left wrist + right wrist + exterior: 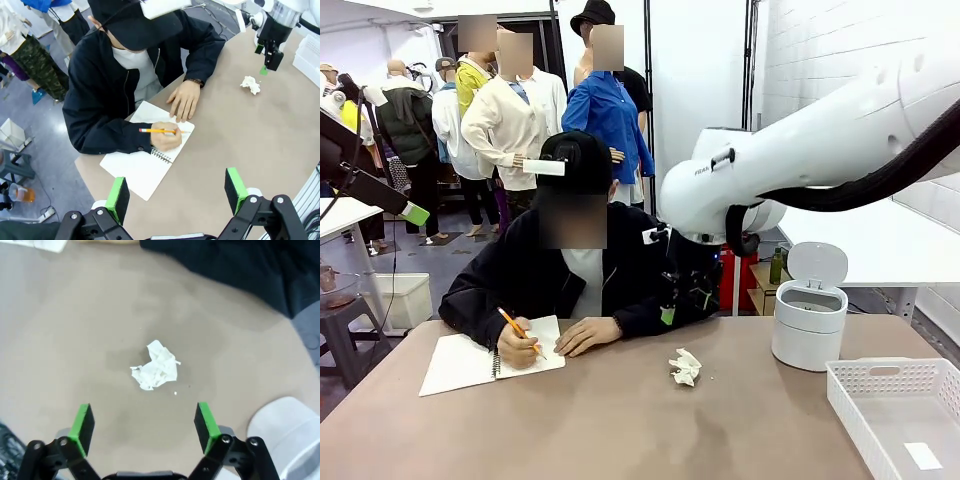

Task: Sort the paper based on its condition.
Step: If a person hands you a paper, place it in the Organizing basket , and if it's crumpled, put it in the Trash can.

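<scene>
The paper (686, 366) lies crumpled into a small white wad on the brown desk (620, 420), and everything else is placed from it here. In the front view the right arm reaches across above and behind the wad, and its right claw (268, 59) shows in the left wrist view hanging just beyond the wad (250, 84), clear of it. The right wrist view looks straight down on the wad (156, 372), which sits ahead of the two green pads (82, 422); the pads stand wide apart with nothing between them, so the right claw (145, 421) is open and empty.

To the wad's right in the front view stands a white lidded bin (809, 310) with its lid raised, and nearer the camera on that same side a white slatted tray (900, 412) with a flat white slip in it. To the wad's left a person writes with an orange pencil (519, 331) in a spiral notebook (470, 360), one hand (586, 334) resting flat between the notebook and the wad.

The left claw (176, 196) hangs high above the notebook side of the desk, well apart from the wad, its pads spread wide and holding nothing.
</scene>
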{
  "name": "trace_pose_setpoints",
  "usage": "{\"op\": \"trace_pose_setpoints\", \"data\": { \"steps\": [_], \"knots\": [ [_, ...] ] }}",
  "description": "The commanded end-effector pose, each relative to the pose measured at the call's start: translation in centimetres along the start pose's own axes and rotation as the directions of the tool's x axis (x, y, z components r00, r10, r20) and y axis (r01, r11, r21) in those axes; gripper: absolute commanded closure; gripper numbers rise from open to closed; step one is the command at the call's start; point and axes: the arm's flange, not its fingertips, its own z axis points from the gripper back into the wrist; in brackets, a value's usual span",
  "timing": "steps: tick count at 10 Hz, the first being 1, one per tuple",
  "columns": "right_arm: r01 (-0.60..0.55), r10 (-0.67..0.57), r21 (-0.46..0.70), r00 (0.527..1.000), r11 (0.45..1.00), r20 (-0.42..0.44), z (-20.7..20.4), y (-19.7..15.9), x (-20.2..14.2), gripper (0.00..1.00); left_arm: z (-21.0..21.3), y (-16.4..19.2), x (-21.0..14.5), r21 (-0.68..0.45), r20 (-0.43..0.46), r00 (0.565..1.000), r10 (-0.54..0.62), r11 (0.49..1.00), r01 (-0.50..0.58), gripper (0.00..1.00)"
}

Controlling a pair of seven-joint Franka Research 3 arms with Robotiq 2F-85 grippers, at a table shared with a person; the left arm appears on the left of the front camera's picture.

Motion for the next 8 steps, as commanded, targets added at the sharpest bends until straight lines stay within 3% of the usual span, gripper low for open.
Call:
{"op": "trace_pose_setpoints", "data": {
  "steps": [1, 3, 5, 8],
  "knots": [
    [0.006, -0.007, -0.060, 1.000, 0.998, -0.012, -2.4, 0.5, -0.4, 0.00, -0.1, 0.0, 0.1, -0.002, 0.014, 1.000, 0.004, 1.000, -0.004, 0.00],
    [-0.006, 0.003, -0.053, 0.998, 0.999, -0.059, -5.3, 0.6, -1.4, 0.00, -0.1, 0.0, 0.1, -0.002, 0.014, 1.000, 0.004, 1.000, -0.004, 0.00],
    [-0.024, 0.020, -0.096, 0.999, 0.995, -0.049, -7.8, 0.9, -2.3, 0.00, -0.1, 0.0, 0.1, -0.002, 0.014, 1.000, 0.004, 1.000, -0.004, 0.00],
    [-0.027, 0.024, -0.035, 0.997, 0.999, -0.073, -6.7, 0.5, -2.0, 0.00, -0.1, 0.0, 0.1, -0.002, 0.014, 1.000, 0.004, 1.000, -0.004, 0.00]
  ]
}}
